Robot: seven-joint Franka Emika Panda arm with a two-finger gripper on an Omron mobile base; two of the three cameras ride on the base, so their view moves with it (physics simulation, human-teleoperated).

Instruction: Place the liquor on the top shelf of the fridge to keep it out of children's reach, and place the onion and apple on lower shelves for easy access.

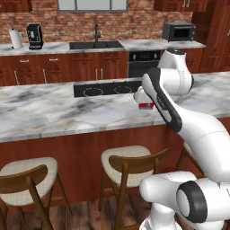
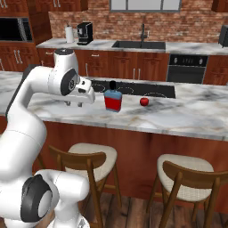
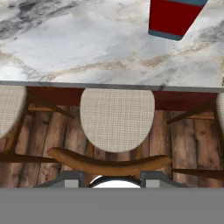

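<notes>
The liquor (image 2: 113, 99), a squat red bottle with pale blue shoulders and a black cap, stands upright on the marble island counter (image 2: 178, 116); in the left base view a strip of the liquor (image 1: 146, 106) shows behind my arm. The dark red apple (image 2: 144, 102) lies on the counter to its right. My gripper (image 2: 75, 103) hangs over the counter's near edge, left of the bottle and apart from it. In the hand view the gripper (image 3: 111, 178) points down at a stool, its tips apart with nothing between them, and the liquor's base (image 3: 174, 18) is at the top. The onion and the fridge are out of view.
A black cooktop (image 2: 147, 89) is set into the counter behind the bottle. Wooden stools (image 2: 89, 160) (image 2: 189, 178) stand below the counter's near edge. Along the back wall are a sink (image 2: 140, 44), a coffee machine (image 2: 84, 33), a paper roll (image 1: 15, 38) and a microwave (image 1: 179, 31).
</notes>
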